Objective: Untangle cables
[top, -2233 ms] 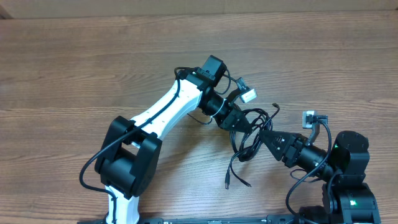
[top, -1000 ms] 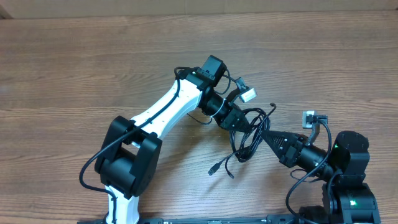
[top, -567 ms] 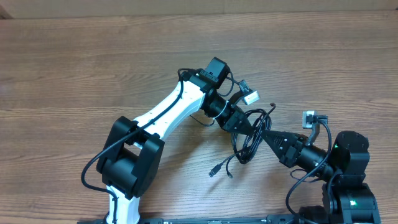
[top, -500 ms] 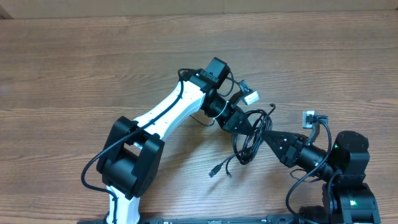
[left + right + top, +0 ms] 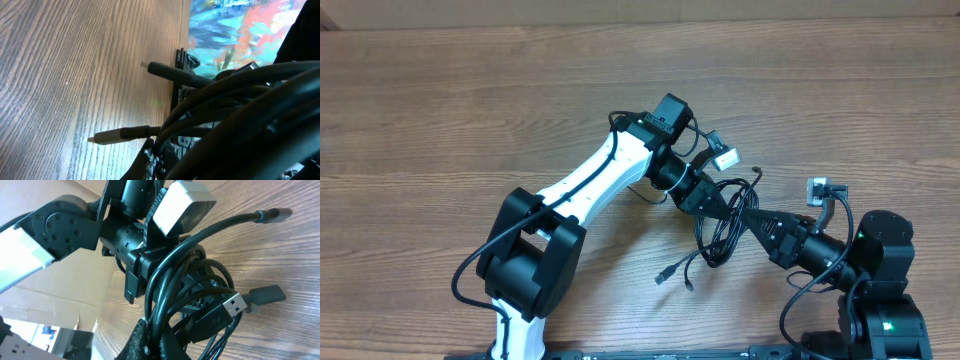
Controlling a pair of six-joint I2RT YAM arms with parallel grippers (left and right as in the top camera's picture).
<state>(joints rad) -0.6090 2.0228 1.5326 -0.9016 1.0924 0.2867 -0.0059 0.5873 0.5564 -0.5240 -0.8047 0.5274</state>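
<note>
- Clamping into the tangle, the left hand point(image 5: 717, 202) is clenched, its tip buried in a knot of thin black flexible cables point(image 5: 725, 230). Its wrist view shows the cords crowding right against it, so I judge it is grasping them, though the fingers themselves are hidden.
- The right hand point(image 5: 752, 218) is clenched too, meeting the same bundle from the opposite side. In its wrist view, several loops rise from where its fingers close.
- The two hands sit very near each other, with the knot between them.
- The cables lie right of the middle of the brown wood-grain worktop point(image 5: 440, 120). Two loose plug ends point(image 5: 672, 272) trail toward the near edge, and another end point(image 5: 760, 172) points to the far side.
- A flat silver-mouthed USB plug point(image 5: 232, 302) pokes out of the loops.
- To do this step well, the hands should probably draw apart slowly, each holding a different cord. If both pinch several strands at once, pulling is likely to tighten the knot.
- Working toward the loose plug ends looks the easier way, since a free end can slide back through a loop.
- No box, tray or other container shows in any view.
</note>
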